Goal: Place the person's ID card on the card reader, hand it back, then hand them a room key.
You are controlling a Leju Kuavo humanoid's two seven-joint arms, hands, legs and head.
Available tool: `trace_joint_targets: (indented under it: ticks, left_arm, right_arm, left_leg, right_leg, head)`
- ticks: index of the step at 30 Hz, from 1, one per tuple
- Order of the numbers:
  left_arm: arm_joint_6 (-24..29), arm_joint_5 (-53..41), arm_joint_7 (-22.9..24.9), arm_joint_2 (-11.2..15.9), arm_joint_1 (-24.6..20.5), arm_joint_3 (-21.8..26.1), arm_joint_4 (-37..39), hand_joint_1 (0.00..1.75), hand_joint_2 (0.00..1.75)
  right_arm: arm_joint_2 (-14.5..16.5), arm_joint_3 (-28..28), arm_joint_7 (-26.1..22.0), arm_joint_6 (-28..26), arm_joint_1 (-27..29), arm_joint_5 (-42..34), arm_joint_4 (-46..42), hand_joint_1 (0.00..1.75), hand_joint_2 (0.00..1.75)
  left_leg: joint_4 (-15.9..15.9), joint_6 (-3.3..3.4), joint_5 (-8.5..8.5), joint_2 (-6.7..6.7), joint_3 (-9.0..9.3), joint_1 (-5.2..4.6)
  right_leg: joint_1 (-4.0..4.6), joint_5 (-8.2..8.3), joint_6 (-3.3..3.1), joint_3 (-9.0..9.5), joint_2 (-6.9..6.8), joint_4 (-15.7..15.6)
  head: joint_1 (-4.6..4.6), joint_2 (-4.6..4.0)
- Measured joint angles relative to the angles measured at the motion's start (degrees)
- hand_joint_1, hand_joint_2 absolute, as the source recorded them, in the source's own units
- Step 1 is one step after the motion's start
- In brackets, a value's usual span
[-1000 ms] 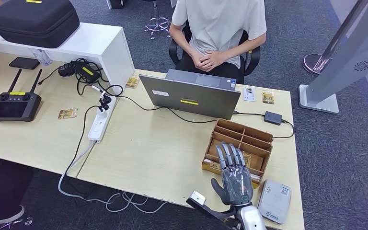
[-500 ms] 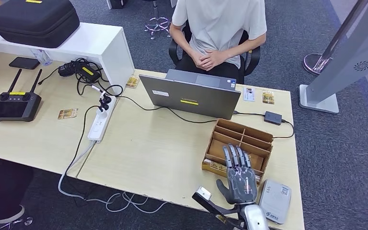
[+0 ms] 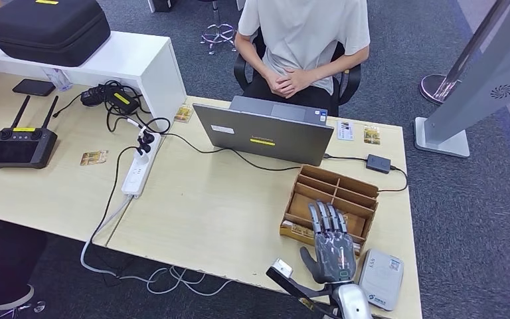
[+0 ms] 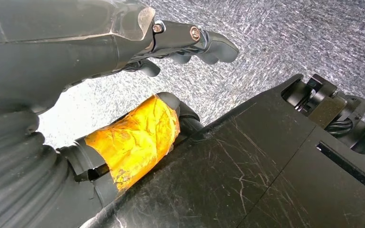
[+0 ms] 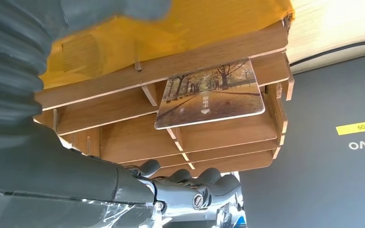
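Note:
My right hand [image 3: 332, 244] hovers palm down with its fingers spread over the near side of a wooden divider box [image 3: 336, 181]; it holds nothing. In the right wrist view a key card [image 5: 210, 95] printed with a tree-lined path leans in a compartment of the box [image 5: 180, 61], just beyond my fingers [image 5: 190, 181]. A white card reader [image 3: 380, 279] lies right of the hand at the table's front edge. A small card [image 3: 344, 130] lies beside the laptop near the seated person [image 3: 302, 40]. My left hand [image 4: 100, 38] hangs beside my body, fingers loosely apart, holding nothing.
A grey laptop [image 3: 265, 136] stands behind the box, its cable running to a small black adapter [image 3: 378, 163]. A power strip [image 3: 138, 169], a remote controller [image 3: 21, 143] and a black case [image 3: 46, 26] lie at the left. The person's hands are clasped.
My right hand has drifted slightly right and back toward the table's front edge, fingers still spread over the box. The person has not moved.

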Motion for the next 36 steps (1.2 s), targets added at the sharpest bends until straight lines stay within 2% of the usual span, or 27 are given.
trace_joint_targets:
  ticks: [27, 36]
  left_arm:
    - [1.1, -0.9, -0.5, 0.0, 0.0, 0.0, 0.0, 0.0, 1.75]
    - [3.1, -1.1, -1.4, 0.0, 0.0, 0.0, 0.0, 0.0, 1.75]
  right_arm:
    - [0.9, -1.5, -1.2, -0.3, -0.4, 0.0, 0.0, 1.75, 1.75]
    - [1.5, -2.8, -4.1, -0.6, -3.0, -5.8, 4.1, 1.75, 1.75]
  left_leg:
    - [0.0, 0.0, 0.0, 0.0, 0.01, 0.0]
    - [0.0, 0.01, 0.02, 0.02, 0.04, 0.0]
  right_leg:
    - [0.0, 0.0, 0.0, 0.0, 0.0, 0.0]
    - [0.0, 0.01, 0.0, 0.03, 0.02, 0.0]
  head:
    - [0.0, 0.0]
    - [0.0, 0.0]
